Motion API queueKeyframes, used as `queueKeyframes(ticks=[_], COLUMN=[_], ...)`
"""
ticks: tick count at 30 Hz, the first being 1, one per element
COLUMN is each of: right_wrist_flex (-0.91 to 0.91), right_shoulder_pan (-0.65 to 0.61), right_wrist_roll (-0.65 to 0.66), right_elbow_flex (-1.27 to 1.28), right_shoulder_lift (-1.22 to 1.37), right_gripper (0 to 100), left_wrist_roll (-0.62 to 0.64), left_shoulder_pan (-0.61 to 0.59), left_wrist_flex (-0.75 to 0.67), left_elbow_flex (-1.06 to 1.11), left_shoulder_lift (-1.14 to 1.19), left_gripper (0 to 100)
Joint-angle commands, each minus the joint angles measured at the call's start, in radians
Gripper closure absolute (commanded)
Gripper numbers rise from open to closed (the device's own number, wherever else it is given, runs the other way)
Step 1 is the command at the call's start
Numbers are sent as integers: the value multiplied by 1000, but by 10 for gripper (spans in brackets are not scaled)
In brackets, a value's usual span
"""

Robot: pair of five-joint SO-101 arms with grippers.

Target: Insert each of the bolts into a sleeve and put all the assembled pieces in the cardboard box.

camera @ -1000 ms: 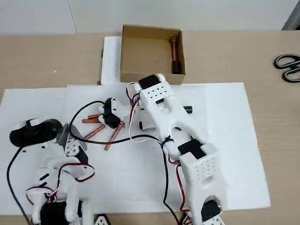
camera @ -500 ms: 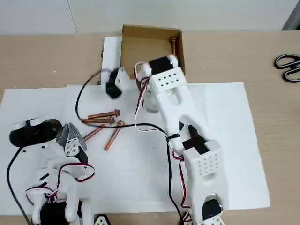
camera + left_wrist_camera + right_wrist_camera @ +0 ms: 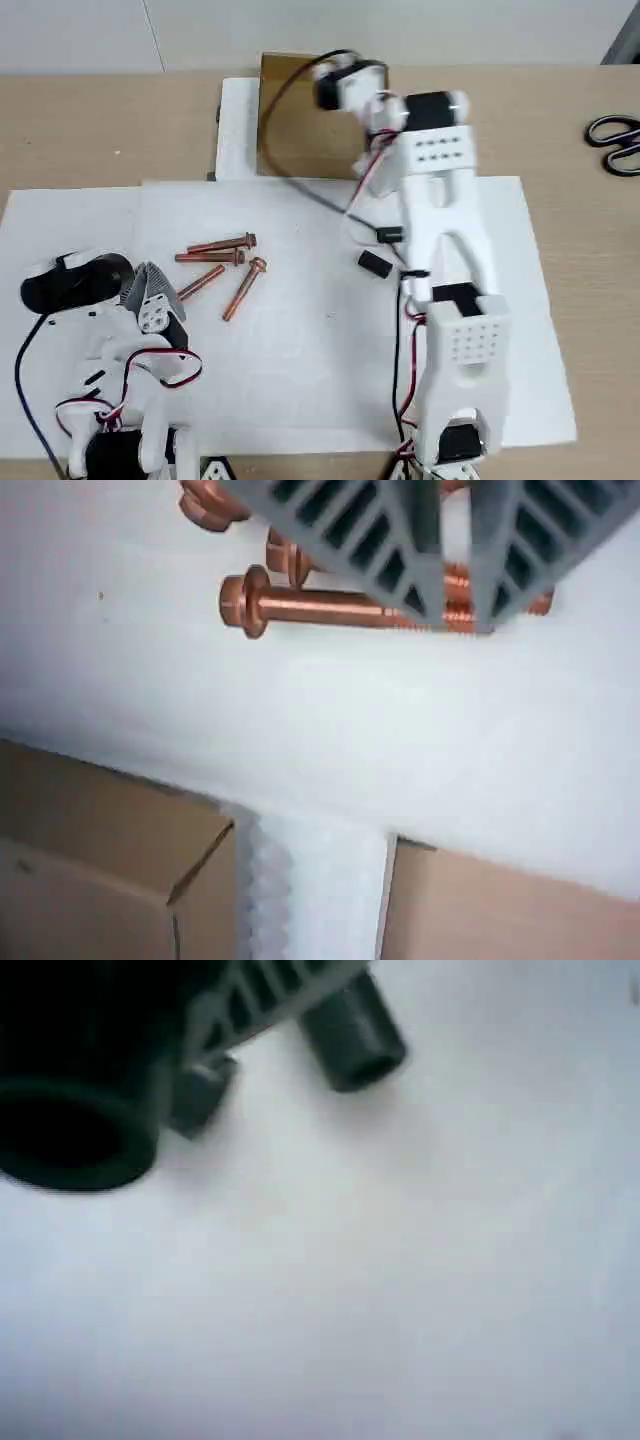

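Note:
Several copper bolts (image 3: 222,262) lie loose on the white paper, and the left wrist view has them (image 3: 340,608) just under my left gripper (image 3: 455,550). That gripper (image 3: 150,285) rests shut at the near left, a little short of the bolts. My right arm (image 3: 435,150) stretches far out, and its wrist hangs over the cardboard box (image 3: 290,120). In the right wrist view, my right gripper (image 3: 185,1050) is shut on a black sleeve (image 3: 75,1135). Two more black sleeves (image 3: 375,263) (image 3: 390,235) lie on the paper beside that arm; the right wrist view has them too (image 3: 350,1030) (image 3: 200,1090).
A white foam strip (image 3: 236,125) lies left of the box. Scissors (image 3: 615,143) sit at the table's far right edge. The arm's black cable (image 3: 300,185) trails across the paper from the box. Bare paper (image 3: 300,380) spreads between the two arm bases.
My right arm has swung from over the bolts to the right and far out, ending over the box. The bolts and my left arm have stayed put.

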Motion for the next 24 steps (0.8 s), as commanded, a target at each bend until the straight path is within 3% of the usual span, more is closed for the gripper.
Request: queueKeyframes(ticks=[1,5,12,17,24], right_wrist_flex=[24,25,15,15,13], right_shoulder_pan=[68,130,136,154,234], right_wrist_roll=[-52,-75,-74,-77,-72], right_elbow_flex=[-44,5,252,374,509], right_shoulder_lift=[-13,-33,-257,-341,-449], right_gripper=[996,996,995,995,993], left_wrist_roll=[5,3,3,6,2], left_shoulder_pan=[5,6,18,133,152], left_wrist_flex=[-54,-75,-32,178,427], left_elbow_flex=[-24,-119,-493,-742,-920], left_shoulder_lift=[-2,129,554,755,1016], left_gripper=[993,993,993,993,993])
